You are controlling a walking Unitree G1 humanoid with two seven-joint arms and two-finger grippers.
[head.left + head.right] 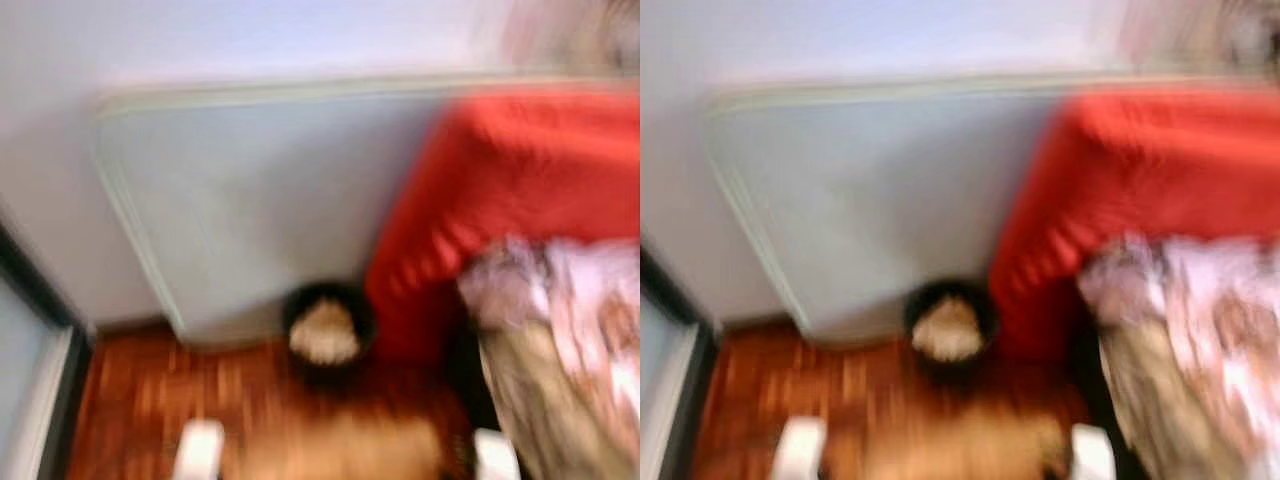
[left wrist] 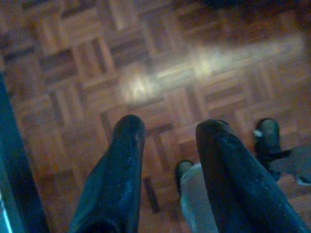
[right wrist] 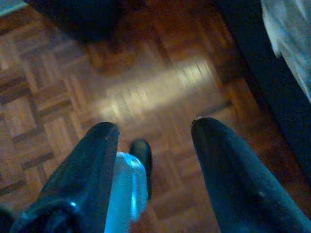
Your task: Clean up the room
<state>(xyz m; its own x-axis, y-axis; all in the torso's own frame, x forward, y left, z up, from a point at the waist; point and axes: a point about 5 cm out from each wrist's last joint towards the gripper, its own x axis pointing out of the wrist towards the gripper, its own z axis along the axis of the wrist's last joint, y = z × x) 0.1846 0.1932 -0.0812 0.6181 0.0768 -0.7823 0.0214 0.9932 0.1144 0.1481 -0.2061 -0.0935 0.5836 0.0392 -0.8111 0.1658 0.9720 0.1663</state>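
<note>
Parquet flooring (image 1: 140, 400) of reddish-brown wood squares runs up to a pale wall (image 1: 250, 40), all of it smeared by motion blur in the head views. Against that wall leans a light blue-grey mattress (image 1: 250, 210), standing on its edge with its long side running along the wall and its rounded corner uppermost at the left. At its foot, on the floor, sits a small round black bin (image 1: 328, 330) with its open mouth facing up; inside is a heap of something pale and crumpled, too blurred to identify. Just beside the bin on the right rises the upright red head of a bed, and over the bed lies a rumpled patterned cloth (image 1: 560, 340) in pinks, whites and tans. Both arms hang low over the parquet: the left gripper (image 2: 167, 131) has its two black fingers spread with only floor between them, and the right gripper (image 3: 153, 128) is likewise spread and holds nothing.
</note>
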